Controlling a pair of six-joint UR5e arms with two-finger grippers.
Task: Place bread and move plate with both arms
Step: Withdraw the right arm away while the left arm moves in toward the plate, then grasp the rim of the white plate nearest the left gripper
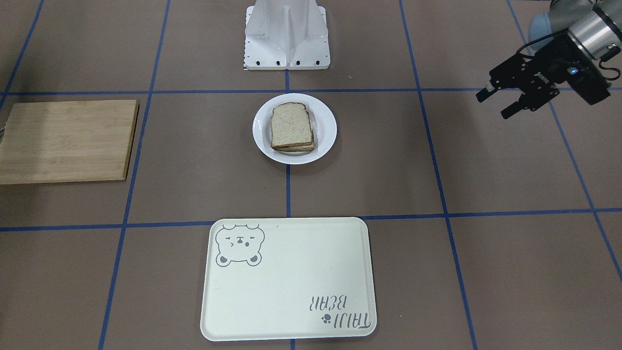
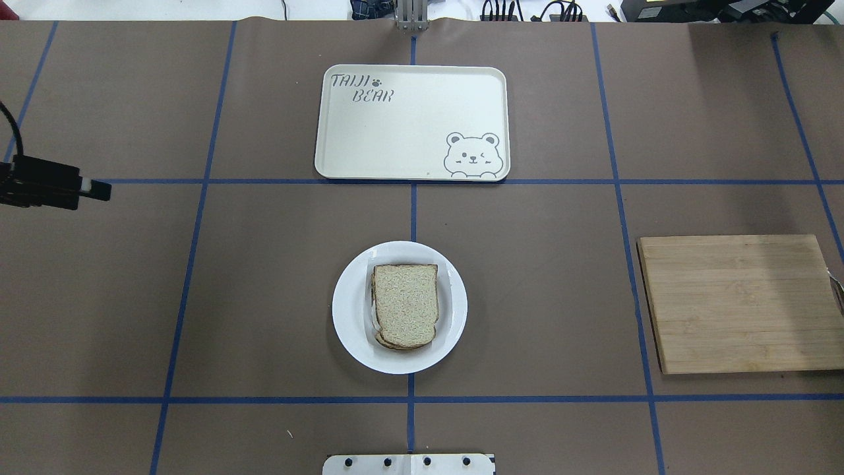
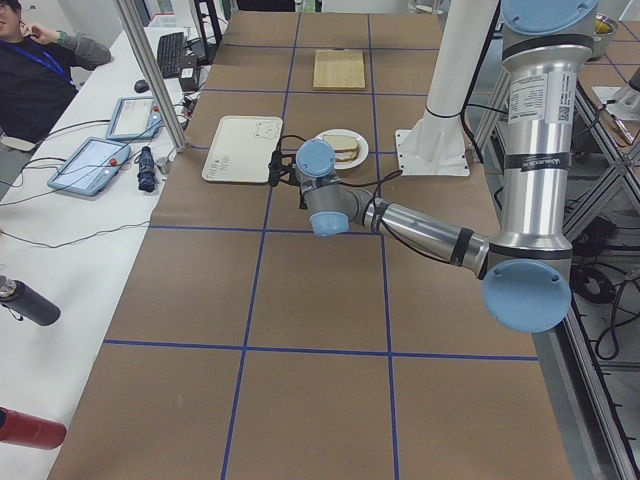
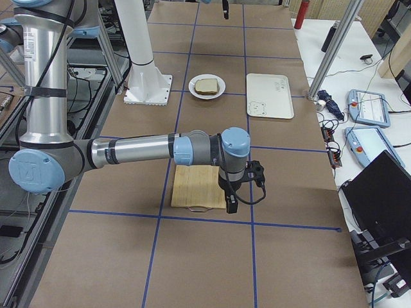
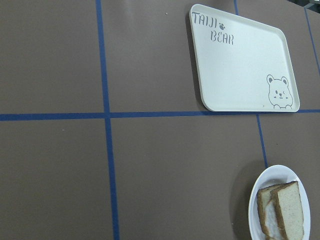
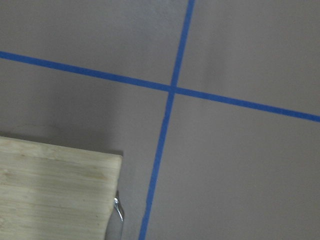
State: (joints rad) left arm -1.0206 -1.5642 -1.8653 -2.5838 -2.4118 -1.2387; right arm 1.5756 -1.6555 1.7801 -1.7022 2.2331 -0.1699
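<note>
**Watching the plated bread with both arms held wide of it**

From my seat, the plate sits on the counter on the middle blue tape line, between the white base and the bear tray. It touches neither. The bread lies flat in the plate, crust all round. It tops a second slice whose edge peeks out beneath it. In the left wrist view I see something pale sandwiched between the two slices, but I cannot tell what it is.

The left gripper hangs above bare counter out on the robot's left, well apart from the plate. Its fingers are spread with a clear gap between them and nothing in it. They point across the counter toward the middle, and its wrist camera catches the tray and part of the plate at the frame's bottom corner.

The right gripper reaches me only from the side camera at the robot's right. It points down over the near edge of the wooden cutting board, well away from the plate. I can tell from that view that its fingers are spread wide and hold nothing. Its wrist camera gives me one corner of the board and a crossing of tape lines.
</note>
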